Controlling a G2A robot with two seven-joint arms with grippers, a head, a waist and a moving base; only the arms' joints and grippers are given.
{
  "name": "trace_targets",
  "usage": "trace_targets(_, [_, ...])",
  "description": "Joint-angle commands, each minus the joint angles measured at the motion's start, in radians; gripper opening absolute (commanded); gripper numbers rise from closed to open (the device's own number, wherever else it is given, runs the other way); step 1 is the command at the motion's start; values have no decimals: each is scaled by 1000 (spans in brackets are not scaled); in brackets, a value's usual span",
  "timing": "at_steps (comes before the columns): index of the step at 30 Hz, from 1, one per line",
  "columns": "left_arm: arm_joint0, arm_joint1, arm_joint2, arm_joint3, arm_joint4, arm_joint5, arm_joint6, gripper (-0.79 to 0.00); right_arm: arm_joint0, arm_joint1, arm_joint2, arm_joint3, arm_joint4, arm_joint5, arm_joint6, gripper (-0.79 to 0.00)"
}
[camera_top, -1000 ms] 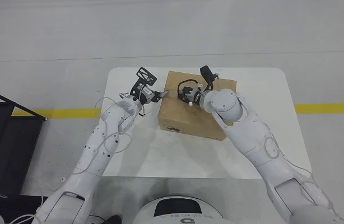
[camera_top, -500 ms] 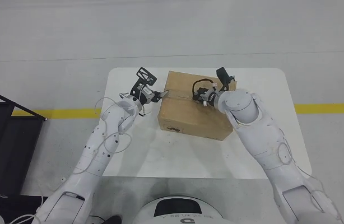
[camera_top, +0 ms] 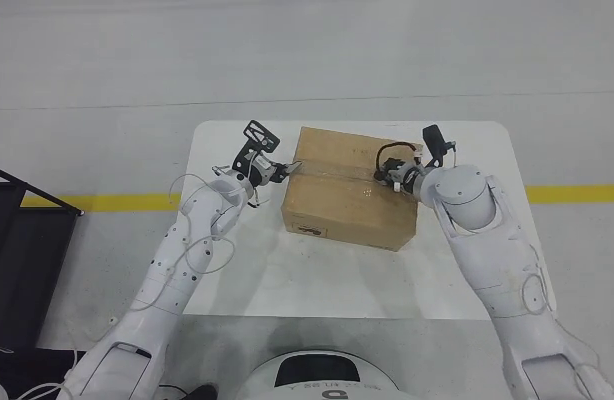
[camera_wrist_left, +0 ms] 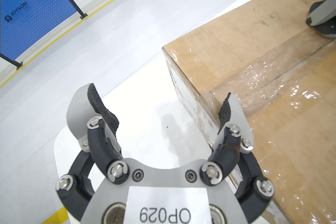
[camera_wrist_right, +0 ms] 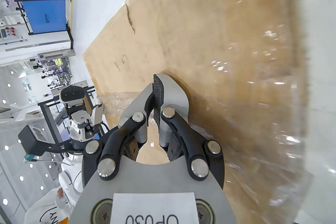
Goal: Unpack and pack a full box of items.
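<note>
A closed cardboard box point(camera_top: 342, 205) stands on the white table point(camera_top: 237, 275), its top seam covered with clear tape point(camera_wrist_left: 278, 72). My left gripper point(camera_wrist_left: 160, 93) is open at the box's left top edge, one finger over the taped corner, the other over the table; the top view shows it there too point(camera_top: 287, 170). My right gripper point(camera_wrist_right: 157, 80) is shut with nothing between its pads, its tips resting on the taped seam near the box's right end point(camera_top: 380, 175). What is inside the box point(camera_wrist_right: 210, 25) is hidden.
Bare table lies in front of the box and to its left point(camera_top: 287, 285). A yellow line point(camera_top: 107, 202) crosses the floor behind the table's middle. A black frame point(camera_top: 17, 240) stands on the floor at the far left.
My right gripper has slid to the right along the taped seam, from the box's middle to near its right end. The left arm and the box have stayed put.
</note>
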State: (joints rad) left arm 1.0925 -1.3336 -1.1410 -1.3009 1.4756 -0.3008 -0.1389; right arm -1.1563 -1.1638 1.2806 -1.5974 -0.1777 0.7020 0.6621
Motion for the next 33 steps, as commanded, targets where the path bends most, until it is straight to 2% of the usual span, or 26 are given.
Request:
trace_targets(1, [0, 0, 0, 0, 0, 0, 0, 0, -14, 5, 22, -13, -4, 4, 4, -785])
trace_targets(14, [0, 0, 0, 0, 0, 0, 0, 0, -171, 38, 189, -147, -21, 9, -6, -785])
trace_targets(23, [0, 0, 0, 0, 0, 0, 0, 0, -263, 44, 298, -202, 36, 3, -68, -785])
trace_targets(29, [0, 0, 0, 0, 0, 0, 0, 0, -327, 42, 392, -212, 131, -55, -135, -785])
trace_targets(33, [12, 2, -10, -25, -11, 4, 28, 0, -342, 29, 451, -188, 256, -192, -245, -785])
